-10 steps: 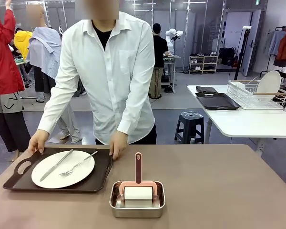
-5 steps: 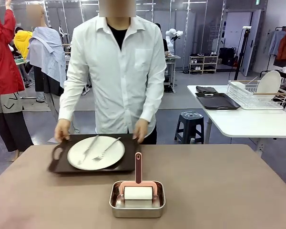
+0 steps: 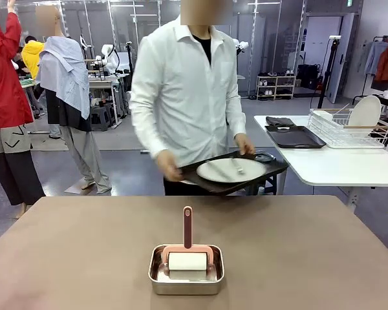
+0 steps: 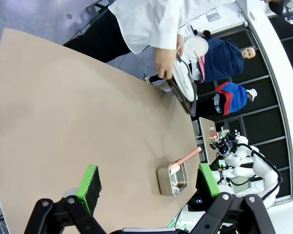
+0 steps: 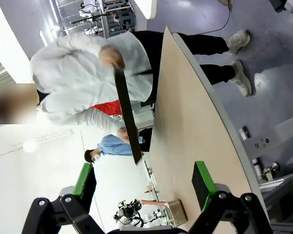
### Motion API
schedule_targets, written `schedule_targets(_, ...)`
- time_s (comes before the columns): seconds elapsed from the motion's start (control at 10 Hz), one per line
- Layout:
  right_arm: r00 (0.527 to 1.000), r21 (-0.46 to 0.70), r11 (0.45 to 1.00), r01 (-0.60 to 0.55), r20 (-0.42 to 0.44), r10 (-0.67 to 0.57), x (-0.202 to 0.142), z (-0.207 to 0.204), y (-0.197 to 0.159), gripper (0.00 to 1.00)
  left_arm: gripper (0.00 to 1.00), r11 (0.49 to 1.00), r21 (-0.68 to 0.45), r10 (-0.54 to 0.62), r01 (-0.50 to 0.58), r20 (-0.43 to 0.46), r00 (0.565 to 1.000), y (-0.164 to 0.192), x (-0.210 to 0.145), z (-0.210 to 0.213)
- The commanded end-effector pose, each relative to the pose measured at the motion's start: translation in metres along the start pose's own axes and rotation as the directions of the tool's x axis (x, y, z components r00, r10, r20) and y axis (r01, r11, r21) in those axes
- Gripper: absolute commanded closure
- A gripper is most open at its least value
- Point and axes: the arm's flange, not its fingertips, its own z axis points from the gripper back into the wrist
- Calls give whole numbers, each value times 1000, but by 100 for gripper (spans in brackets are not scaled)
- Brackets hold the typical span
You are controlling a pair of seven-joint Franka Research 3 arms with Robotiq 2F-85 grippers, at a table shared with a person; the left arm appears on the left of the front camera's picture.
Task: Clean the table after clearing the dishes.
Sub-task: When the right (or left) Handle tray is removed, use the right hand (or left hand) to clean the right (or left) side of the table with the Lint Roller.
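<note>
Bench: lies before our left end effector and right end effector, both released, grasping nothing.
Steel pan: on the bench, holding a pink-handled roller.
Dishes: we see one plate on a tray, beyond the pan, held clear of the bench in a person's hands.

No lettering, brand, label or number can be read anywhere across the three views. A small green sign high at the far right of the room, seen from the front, is too small to make out.
</note>
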Motion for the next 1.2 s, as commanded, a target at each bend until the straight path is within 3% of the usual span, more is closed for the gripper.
schedule_targets(0.0, 1000, -14, 1000, -2, 9, 2, -4, 0, 1, 0, 0, 1000, -13, -10, 10, 1, 1000, -1, -1, 4)
schedule_targets(0.4, 1000, -14, 1000, -2, 9, 2, -4, 0, 1, 0, 0, 1000, 0, 0, 0, 0, 1000, 0, 0, 0)
schedule_targets(0.5, 1000, -14, 1000, -2, 9, 2, -4, 0, 1, 0, 0, 991, 32, -131, 133, -56, 990, -25, 21, -21)
schedule_targets(0.6, 1000, -14, 1000, -2, 9, 2, -4, 0, 1, 0, 0, 965, 7, -258, 262, -156, 953, -60, 47, -60)
schedule_targets(0.7, 1000, -14, 1000, -2, 9, 2, -4, 0, 1, 0, 0, 914, -8, -386, 405, -321, 865, -104, 63, -113)
schedule_targets(0.9, 1000, -14, 1000, -2, 9, 2, -4, 0, 1, 0, 0, 781, -102, -562, 616, -545, 622, -185, 54, -204)
schedule_targets(1.0, 1000, -14, 1000, -2, 9, 2, -4, 0, 1, 0, 0, 668, -173, -626, 724, -657, 420, -225, 25, -252)
schedule_targets(1.1, 1000, -14, 1000, -2, 9, 2, -4, 0, 1, 0, 0, 546, -255, -669, 798, -706, 232, -252, -8, -285)
